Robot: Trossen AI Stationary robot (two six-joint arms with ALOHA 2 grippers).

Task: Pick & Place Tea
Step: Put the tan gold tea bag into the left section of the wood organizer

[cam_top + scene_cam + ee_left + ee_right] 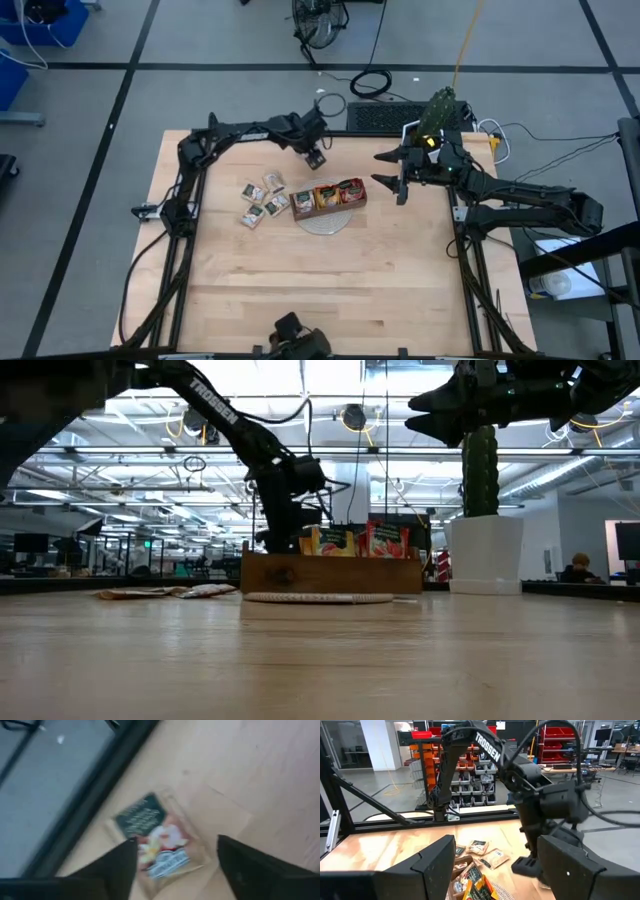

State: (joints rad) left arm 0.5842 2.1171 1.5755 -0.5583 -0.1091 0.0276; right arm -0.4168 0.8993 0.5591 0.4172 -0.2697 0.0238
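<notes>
A pale tea sachet with a dark label [152, 837] lies flat on the wood close to the table's far edge. My left gripper [175, 865] hangs open over it, slanting down, one finger on either side; I see no touch. The same gripper [316, 155] stands just beyond the brown wooden tray [330, 197], which holds upright red and orange-yellow sachets [360, 540]. Several loose pale sachets [262, 200] lie flat on the table left of the tray. My right gripper [397, 176] waits open, raised and level, to the tray's right.
The tray stands on a round woven mat [325, 222]. A cactus in a white pot [485, 550] stands at the far right behind my right arm. A dark frame rail [95, 790] runs along the table's far edge next to the lone sachet. Bare wood fills the near half [320, 290].
</notes>
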